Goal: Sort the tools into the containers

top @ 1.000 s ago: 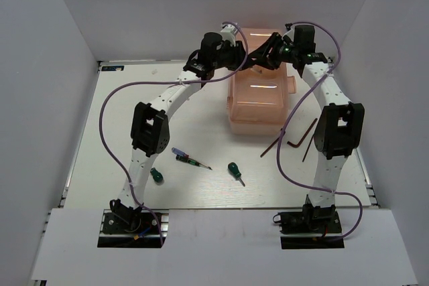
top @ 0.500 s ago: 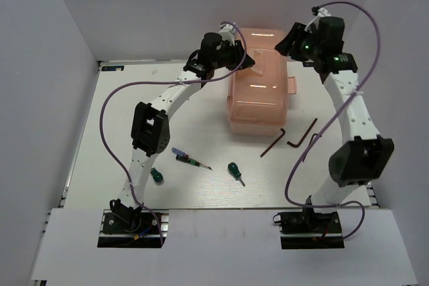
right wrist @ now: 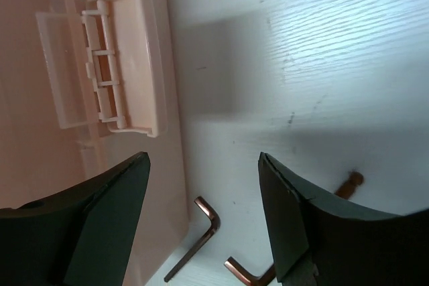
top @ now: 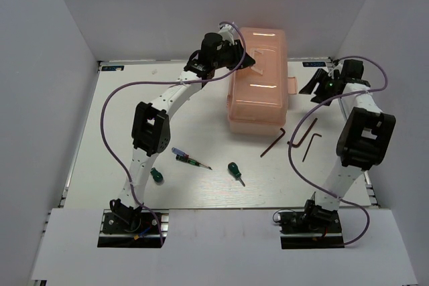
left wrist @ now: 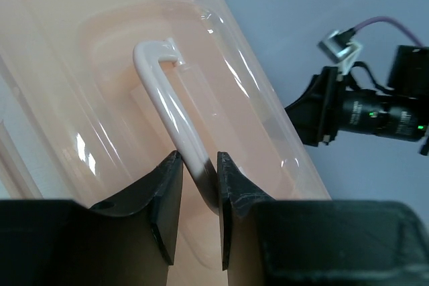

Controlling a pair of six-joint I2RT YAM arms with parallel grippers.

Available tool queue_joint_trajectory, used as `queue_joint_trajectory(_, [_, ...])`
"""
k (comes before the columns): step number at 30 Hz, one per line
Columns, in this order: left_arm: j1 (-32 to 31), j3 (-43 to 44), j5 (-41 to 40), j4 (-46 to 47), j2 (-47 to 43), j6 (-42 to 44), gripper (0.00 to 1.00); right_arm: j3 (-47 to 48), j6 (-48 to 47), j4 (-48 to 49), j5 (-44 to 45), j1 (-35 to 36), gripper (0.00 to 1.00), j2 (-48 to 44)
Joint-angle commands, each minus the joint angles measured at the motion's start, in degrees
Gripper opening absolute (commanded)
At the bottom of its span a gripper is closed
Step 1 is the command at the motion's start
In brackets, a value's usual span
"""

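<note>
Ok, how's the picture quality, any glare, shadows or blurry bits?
Top external: evenly lit and sharp, with white glare streaks on the toolbox lid. Left wrist: the left gripper is dark and soft-edged up close; bright highlights run along the handle it pinches. Right wrist: the open right gripper is a blurred silhouette, and a soft shadow lies on the table beside the latch.
</note>
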Motion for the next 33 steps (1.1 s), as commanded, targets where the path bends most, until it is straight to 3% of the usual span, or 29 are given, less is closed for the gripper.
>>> queue_joint_trajectory(1, [-1.34,0.20,0.38,-1.15,1.34,1.64,0.31,1.64,-1.64,3.14,-12.27,-0.61,0.72,1.16])
queue_joint_trajectory(6, [-1.34,0.20,0.38,-1.15,1.34,1.64,0.33,3.83,-0.16,5.60,-14.83,-0.26,0.72,4.68])
queue_joint_trajectory(16, [-1.34,-0.41,3.54,2.11,1.34,-1.53,0.09,12.62,4.94,5.43,-16.94,0.01,0.69,15.40])
queue_joint_trajectory(18, [-1.34,-0.41,5.20,3.60,1.95,-2.84,0.01,14.12,5.65,5.43,-18.87,0.09,0.63,17.68])
queue_joint_trajectory(21, [-1.34,0.99,6.70,4.39,2.66,-4.16,0.00,14.74,5.56,5.42,-20.98,0.45,0.54,19.45])
queue_joint_trajectory(22, [-1.34,1.86,6.71,4.39,3.27,-4.16,0.00,15.00,5.48,5.77,-22.03,0.71,0.37,19.62])
queue_joint_trajectory(25, [-1.34,2.57,6.71,4.39,3.27,-4.16,0.00,15.70,4.78,5.60,-23.27,1.15,0.00,20.33])
queue_joint_trajectory(33, [-1.34,1.44,3.19,2.73,-1.91,-1.88,0.00,17.37,0.74,1.92,-17.84,1.24,0.00,19.62])
